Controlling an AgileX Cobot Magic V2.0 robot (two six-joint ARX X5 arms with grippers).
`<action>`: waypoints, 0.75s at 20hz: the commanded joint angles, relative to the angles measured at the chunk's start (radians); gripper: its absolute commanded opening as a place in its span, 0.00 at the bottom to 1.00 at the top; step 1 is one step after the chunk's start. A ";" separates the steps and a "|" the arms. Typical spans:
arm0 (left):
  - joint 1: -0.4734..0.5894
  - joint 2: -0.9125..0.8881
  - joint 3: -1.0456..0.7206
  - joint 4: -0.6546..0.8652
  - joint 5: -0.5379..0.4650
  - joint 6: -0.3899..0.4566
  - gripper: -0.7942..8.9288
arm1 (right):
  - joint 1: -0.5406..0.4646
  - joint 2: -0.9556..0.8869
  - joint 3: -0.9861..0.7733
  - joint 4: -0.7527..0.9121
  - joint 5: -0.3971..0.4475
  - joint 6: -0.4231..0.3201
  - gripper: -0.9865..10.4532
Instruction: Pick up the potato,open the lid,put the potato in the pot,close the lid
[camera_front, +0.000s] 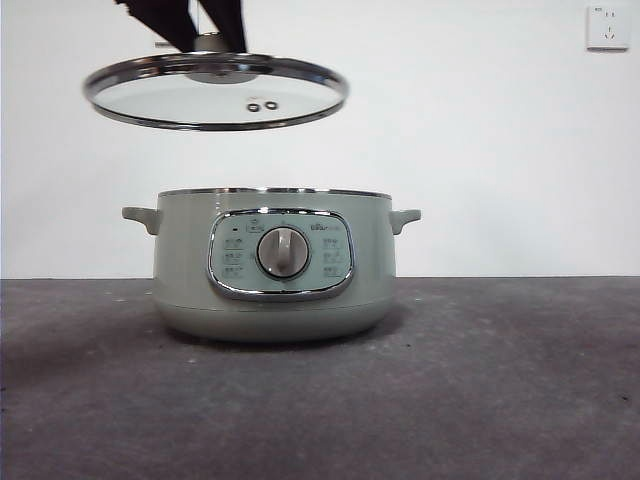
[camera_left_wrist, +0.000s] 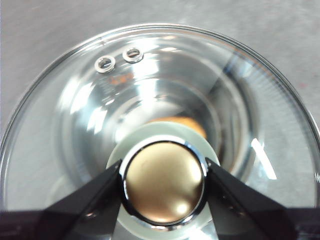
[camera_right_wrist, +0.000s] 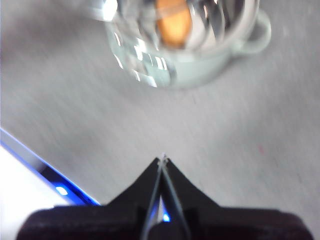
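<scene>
One left hand (camera_left_wrist: 164, 182) clamps lid (camera_front: 215, 90) by knob above pot (camera_front: 270, 265), potato (camera_right_wrist: 172, 22) inside; off-centre lowering risks rim clash.

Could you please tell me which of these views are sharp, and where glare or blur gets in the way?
Front view: sharp, evenly lit. Left wrist view: bright glare streaks across the clear glass lid gripped by the left claw. Right wrist view: motion-blurred, the sage-green pot and orange-brown potato smeared.

A plain white wall (camera_front: 500, 150) fills the far background, with a white power socket (camera_front: 607, 27) at its upper right. Below it, a dark grey, slightly speckled table (camera_front: 500, 380) spans the foreground under even light.
</scene>
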 joint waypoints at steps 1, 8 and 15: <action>-0.021 0.042 0.002 0.036 -0.002 -0.018 0.07 | 0.001 -0.071 -0.126 0.000 0.020 0.035 0.08; -0.060 0.170 0.002 0.069 -0.052 -0.022 0.07 | 0.001 -0.277 -0.433 0.132 0.001 0.105 0.08; -0.060 0.204 0.002 0.103 -0.052 -0.021 0.07 | 0.001 -0.328 -0.512 0.148 0.001 0.133 0.08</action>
